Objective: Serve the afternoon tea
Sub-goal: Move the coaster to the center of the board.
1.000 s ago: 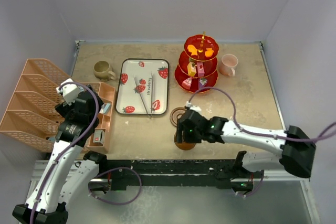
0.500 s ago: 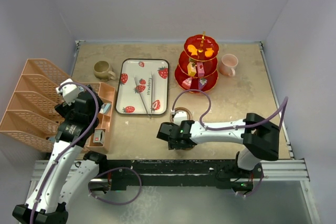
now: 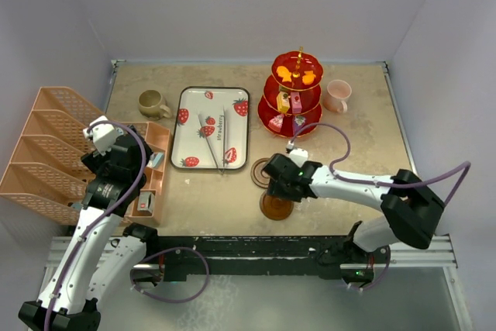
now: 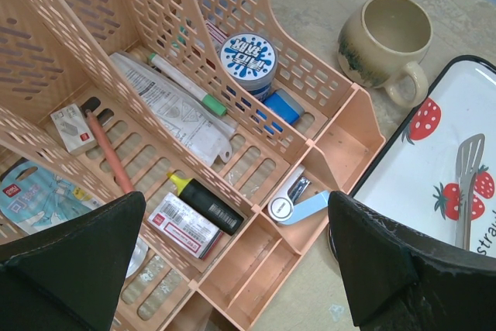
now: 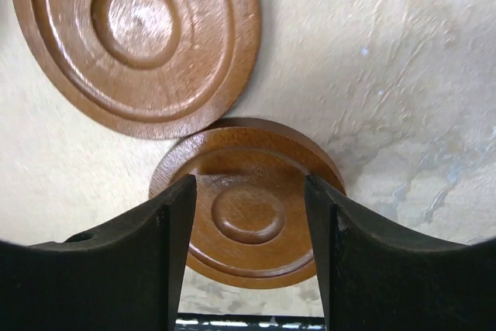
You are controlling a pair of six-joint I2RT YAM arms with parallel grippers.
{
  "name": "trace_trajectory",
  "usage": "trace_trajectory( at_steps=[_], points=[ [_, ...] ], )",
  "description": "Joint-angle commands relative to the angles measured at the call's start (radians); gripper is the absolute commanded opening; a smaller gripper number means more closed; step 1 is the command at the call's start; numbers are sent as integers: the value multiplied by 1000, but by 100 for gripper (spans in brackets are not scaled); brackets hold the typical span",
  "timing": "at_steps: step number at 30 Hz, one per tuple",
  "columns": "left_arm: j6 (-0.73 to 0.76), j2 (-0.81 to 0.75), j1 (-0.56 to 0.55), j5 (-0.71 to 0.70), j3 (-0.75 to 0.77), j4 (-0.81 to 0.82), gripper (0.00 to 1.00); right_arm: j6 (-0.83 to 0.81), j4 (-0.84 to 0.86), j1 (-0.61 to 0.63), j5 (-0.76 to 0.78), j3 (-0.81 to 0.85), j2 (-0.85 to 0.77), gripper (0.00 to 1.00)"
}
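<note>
Two round brown coasters lie on the table. One coaster sits near the front edge. The other coaster lies just behind it, their rims almost touching. My right gripper hovers open over the near coaster, its fingers covering the coaster's sides without pinching it. The red three-tier stand holds small sweets. A pink mug stands to its right. The olive-brown mug stands back left. My left gripper is wide open and empty above the organiser.
A peach desk organiser full of stationery fills the left side. The strawberry tray with metal tweezers lies between the olive mug and the stand. The table's black front rail runs close below the near coaster.
The right arm swung left along the front edge, then back, and its gripper now sits slightly farther back over the near coaster. Both coasters and the left arm have kept their places.
</note>
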Motion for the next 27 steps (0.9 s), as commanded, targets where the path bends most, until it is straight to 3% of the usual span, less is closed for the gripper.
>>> trace_trajectory(
  at_steps=[1,5,11,15,22,27],
  points=[
    [16,4,0,1,24,28,99,-66,19,-143,3,-94,34,62],
    [18,5,1,5,24,28,99,-158,46,-137,33,-24,-26,62],
    [17,0,0,3,24,28,99,-199,42,-16,33,12,-111,63],
    [17,0,1,4,23,30,99,-76,-49,65,61,23,-35,66],
    [21,14,1,13,22,33,99,26,-130,83,85,57,172,70],
    [21,16,1,9,21,32,99,23,-141,-30,129,23,171,64]
  ],
)
